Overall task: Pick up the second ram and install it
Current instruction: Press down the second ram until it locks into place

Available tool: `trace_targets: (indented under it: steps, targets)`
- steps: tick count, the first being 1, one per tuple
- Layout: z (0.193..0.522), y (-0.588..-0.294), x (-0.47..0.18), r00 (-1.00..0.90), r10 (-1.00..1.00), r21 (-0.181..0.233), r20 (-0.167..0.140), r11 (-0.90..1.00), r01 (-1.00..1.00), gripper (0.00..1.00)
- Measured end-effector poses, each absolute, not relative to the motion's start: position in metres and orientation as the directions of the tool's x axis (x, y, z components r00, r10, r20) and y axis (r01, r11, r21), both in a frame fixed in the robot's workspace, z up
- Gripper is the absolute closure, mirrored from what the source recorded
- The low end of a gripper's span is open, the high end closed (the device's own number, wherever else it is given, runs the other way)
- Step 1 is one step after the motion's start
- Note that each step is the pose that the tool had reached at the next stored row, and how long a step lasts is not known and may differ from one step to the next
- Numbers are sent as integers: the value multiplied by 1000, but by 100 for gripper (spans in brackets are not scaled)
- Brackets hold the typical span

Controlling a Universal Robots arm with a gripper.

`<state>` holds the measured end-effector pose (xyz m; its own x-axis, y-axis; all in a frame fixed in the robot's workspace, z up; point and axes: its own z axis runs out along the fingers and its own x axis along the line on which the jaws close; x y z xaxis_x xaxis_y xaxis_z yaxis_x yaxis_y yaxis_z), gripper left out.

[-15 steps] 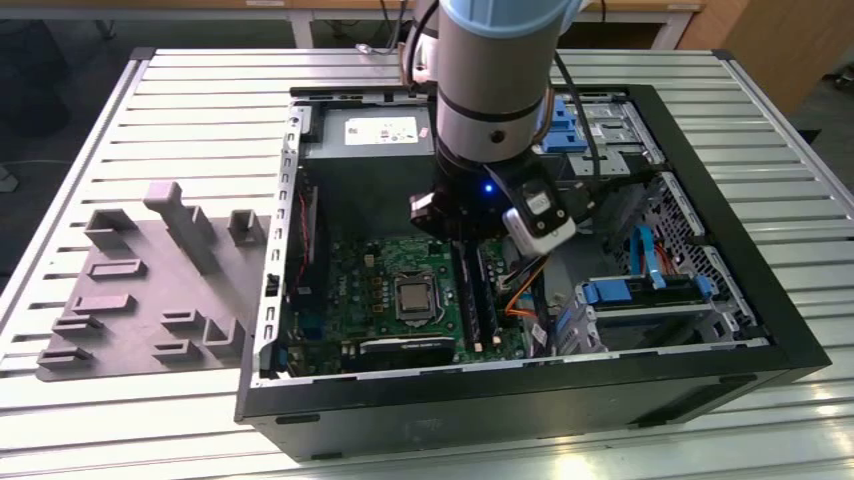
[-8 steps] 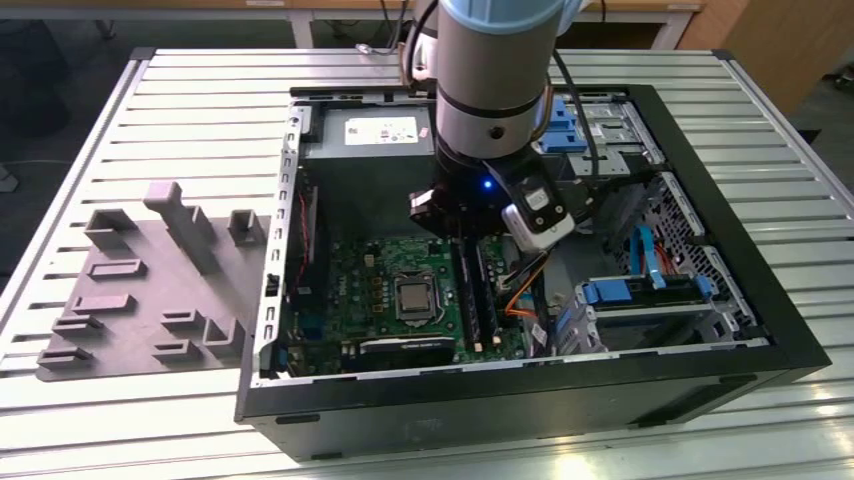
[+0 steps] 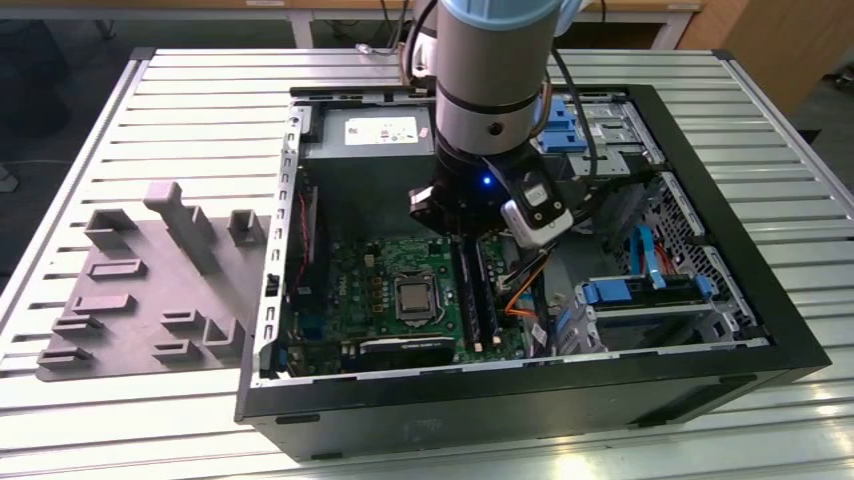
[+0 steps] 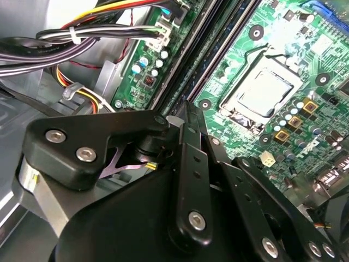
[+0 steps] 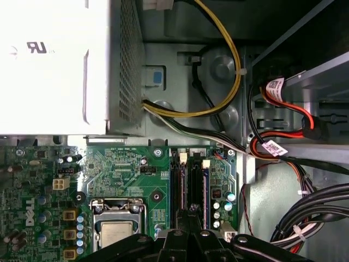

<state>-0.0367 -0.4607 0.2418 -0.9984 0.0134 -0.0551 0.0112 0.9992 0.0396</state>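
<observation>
My gripper point(image 3: 457, 232) hangs inside the open computer case, low over the green motherboard point(image 3: 400, 290). In both wrist views its two fingers stand pressed together, and I see nothing between them. The gripper point(image 5: 191, 210) points at the row of long black slots point(image 5: 193, 183), seen as the gripper point(image 4: 189, 109) at the far end of the slots point(image 4: 191, 60). A thin blue strip point(image 5: 206, 191) runs along the slot beside the fingertips. It looks like a ram stick seen edge-on; I cannot tell whether it is the second ram.
The grey power-supply box point(image 3: 367, 140) sits at the case's far end, with cable bundles point(image 5: 218, 98) running past the slots. The processor socket point(image 5: 117, 232) lies beside them. Blue drive brackets point(image 3: 641, 292) fill the exterior view's right. A grey holder block point(image 3: 147, 290) lies outside the case.
</observation>
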Motion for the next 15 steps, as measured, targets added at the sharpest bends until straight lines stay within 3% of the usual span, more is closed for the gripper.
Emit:
trace_targets:
  steps: [15]
  targets:
    - [242, -456, -37, -998, 13, 40, -55, 999, 11, 89]
